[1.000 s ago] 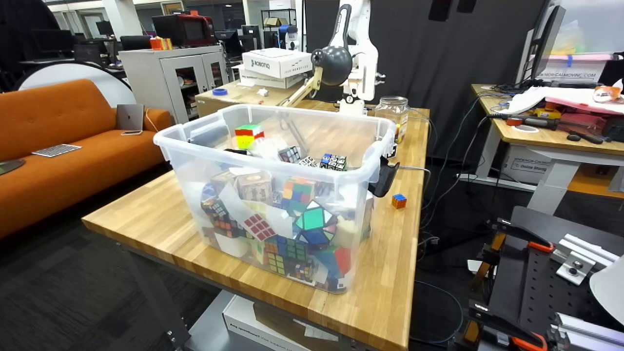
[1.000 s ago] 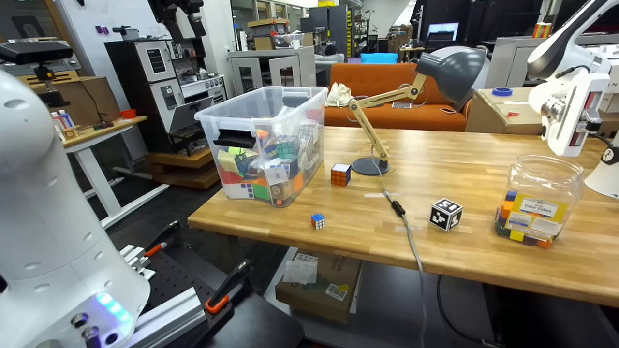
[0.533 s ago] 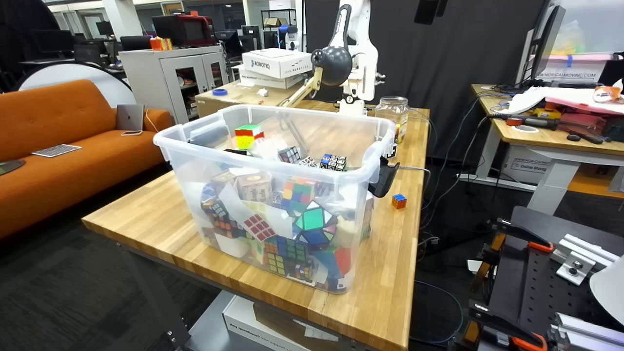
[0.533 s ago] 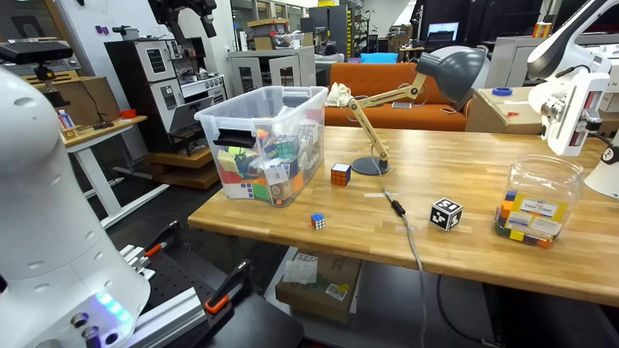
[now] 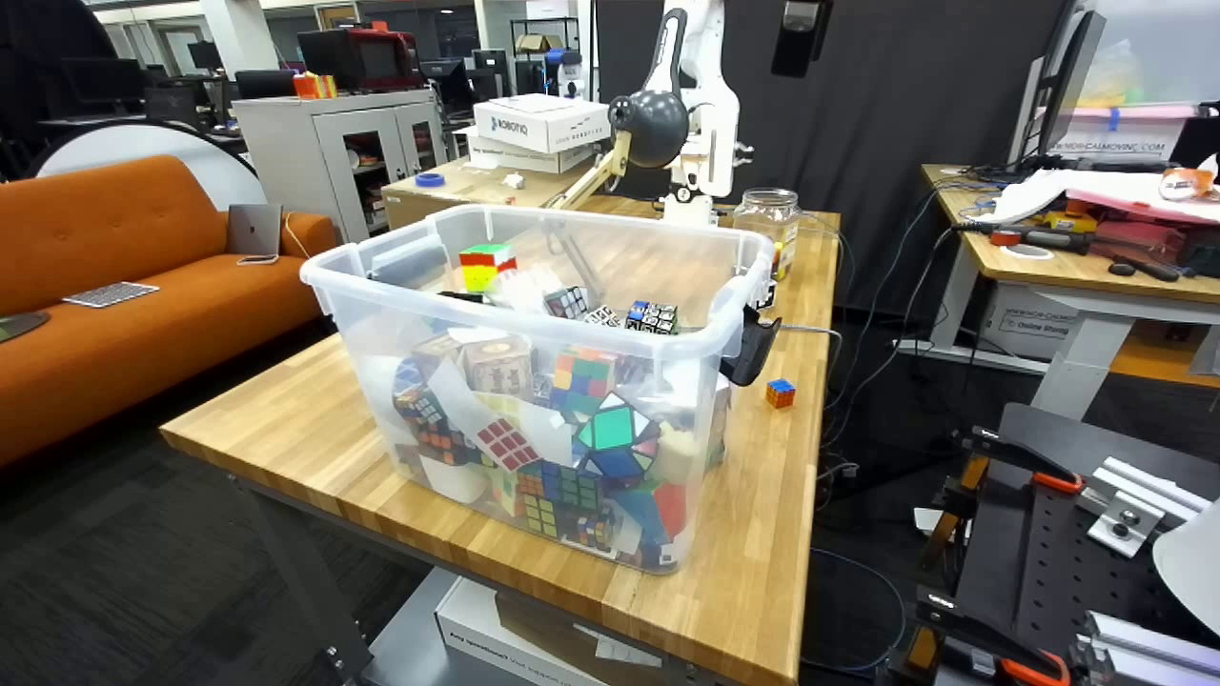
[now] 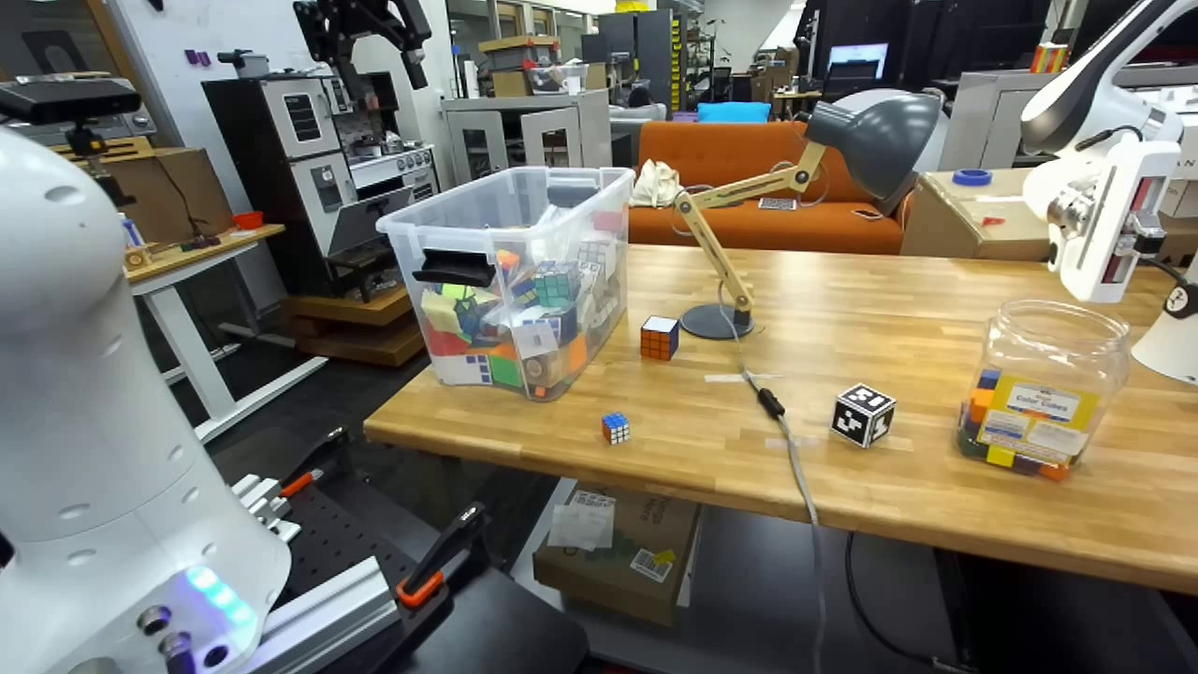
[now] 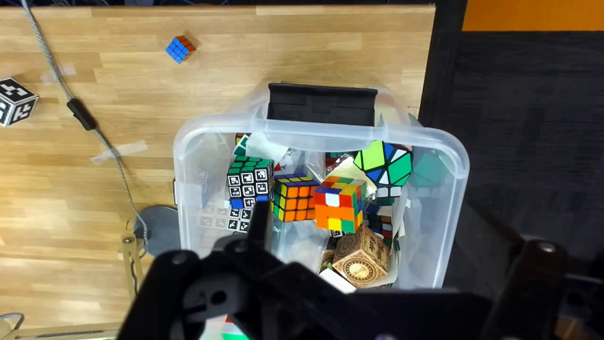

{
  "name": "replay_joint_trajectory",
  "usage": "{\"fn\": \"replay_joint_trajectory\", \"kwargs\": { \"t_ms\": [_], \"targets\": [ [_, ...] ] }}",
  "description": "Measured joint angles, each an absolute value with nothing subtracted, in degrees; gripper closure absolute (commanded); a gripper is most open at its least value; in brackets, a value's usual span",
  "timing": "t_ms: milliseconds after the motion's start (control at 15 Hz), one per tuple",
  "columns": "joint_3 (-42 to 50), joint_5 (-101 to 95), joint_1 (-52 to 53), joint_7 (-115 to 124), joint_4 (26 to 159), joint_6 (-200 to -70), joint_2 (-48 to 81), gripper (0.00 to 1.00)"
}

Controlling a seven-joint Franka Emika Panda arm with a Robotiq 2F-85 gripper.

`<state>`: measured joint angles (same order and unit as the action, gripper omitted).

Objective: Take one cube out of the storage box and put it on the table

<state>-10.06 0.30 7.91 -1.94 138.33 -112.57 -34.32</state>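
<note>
The tool, spread wide, partly hides the storage box in the wrist view.

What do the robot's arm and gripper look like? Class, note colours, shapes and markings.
The arm is smooth, rounded and white, dotted with grey ovals. Its base carries a glowing blue light strip beside round connectors. The gripper is black and angular, built of jointed links with slim fingers; the wrist view shows round screw heads.

In the wrist view, jaws partly hide the storage box.
</note>
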Motion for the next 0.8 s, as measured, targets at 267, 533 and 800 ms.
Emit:
{"fn": "replay_joint_trajectory", "kwargs": {
  "t_ms": [267,533,800],
  "targets": [
    [-10.1,0.3,7.9,-2.0,138.3,-112.6,-34.3,0.0],
    [-10.1,0.3,7.9,-1.8,138.3,-112.9,-34.1,0.0],
    [-9.4,0.5,7.9,-1.8,137.6,-118.9,-29.9,0.0]
  ]
}}
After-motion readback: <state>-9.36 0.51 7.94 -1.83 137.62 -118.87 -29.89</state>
